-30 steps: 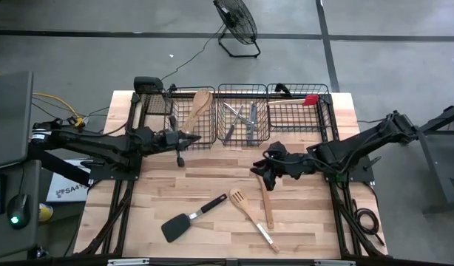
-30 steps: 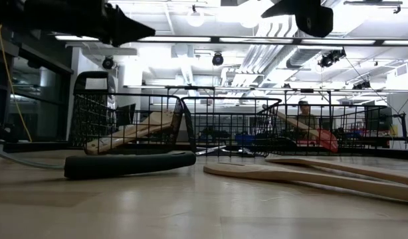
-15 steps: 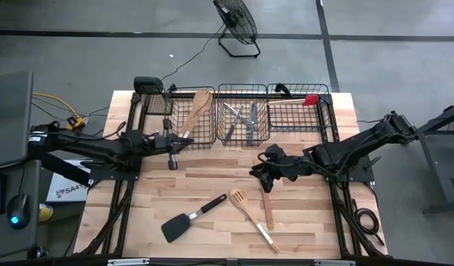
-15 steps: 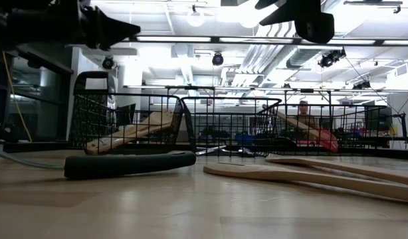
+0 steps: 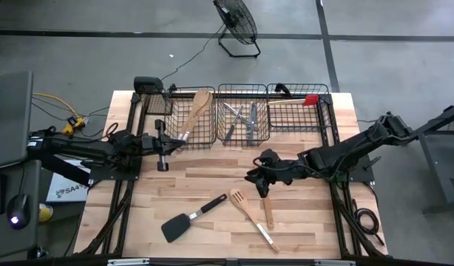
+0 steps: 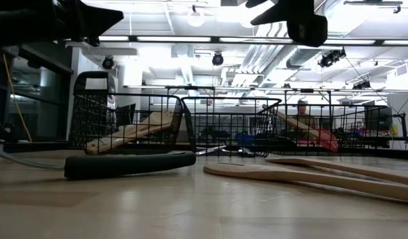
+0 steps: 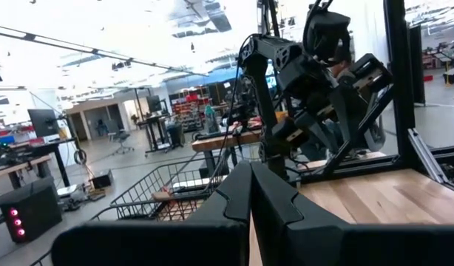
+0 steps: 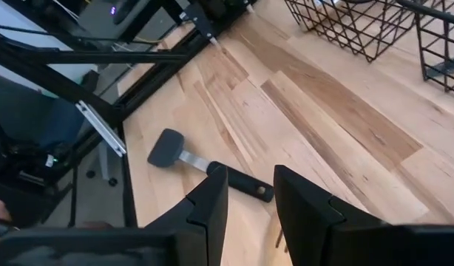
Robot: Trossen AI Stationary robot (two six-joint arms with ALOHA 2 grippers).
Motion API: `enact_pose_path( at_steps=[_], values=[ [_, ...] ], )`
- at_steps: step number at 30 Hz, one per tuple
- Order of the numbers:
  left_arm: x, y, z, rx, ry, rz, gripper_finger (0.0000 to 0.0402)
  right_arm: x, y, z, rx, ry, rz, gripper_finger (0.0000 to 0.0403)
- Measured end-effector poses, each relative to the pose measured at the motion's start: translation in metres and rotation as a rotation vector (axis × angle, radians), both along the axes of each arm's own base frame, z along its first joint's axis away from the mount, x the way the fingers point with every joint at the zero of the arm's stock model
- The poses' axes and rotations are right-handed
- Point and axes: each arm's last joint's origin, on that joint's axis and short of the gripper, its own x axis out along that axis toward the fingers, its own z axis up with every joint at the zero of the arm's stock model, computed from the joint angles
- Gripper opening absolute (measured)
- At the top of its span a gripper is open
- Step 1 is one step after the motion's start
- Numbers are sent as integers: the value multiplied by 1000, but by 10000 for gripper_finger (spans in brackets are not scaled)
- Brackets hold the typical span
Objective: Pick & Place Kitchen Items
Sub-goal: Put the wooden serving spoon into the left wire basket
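Note:
A black turner (image 5: 188, 220), a pale slotted turner (image 5: 240, 201) and a wooden spoon (image 5: 268, 210) lie flat on the table near its front. At the back, three black wire baskets hold a wooden spoon (image 5: 196, 111), silver cutlery (image 5: 242, 122) and a red-headed spatula (image 5: 301, 100). My right gripper (image 5: 253, 177) hangs open above the table just behind the slotted turner, nothing between its fingers (image 8: 212, 203). Through the gap in the right wrist view the black turner (image 8: 205, 166) shows. My left gripper (image 5: 175, 142) is shut and empty, in front of the left basket.
The baskets (image 5: 245, 89) stand in a row along the far edge. A metal-handled utensil (image 5: 268, 238) lies near the front edge. Bare wood lies between the baskets and the loose utensils. A fan (image 5: 236, 26) stands on the floor beyond the table.
My left gripper has drawn back from the left basket toward the table's left edge, staying shut and empty. My right gripper has edged a little toward the left and near side and sunk slightly. The utensils have kept still.

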Motion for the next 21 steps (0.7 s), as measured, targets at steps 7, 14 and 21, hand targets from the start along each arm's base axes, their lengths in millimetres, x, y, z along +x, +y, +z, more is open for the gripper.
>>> enact_pose_path(
  at_steps=[7,14,21],
  values=[
    [0,0,0,0,1,0,1,4,-1,-1,-22,2,28,103],
    [1,0,-2,-6,24,-2,1,4,-4,-3,-15,32,40,103],
    [1,0,-3,-6,35,-2,1,-3,-6,-14,94,159,-66,103]
  ],
)
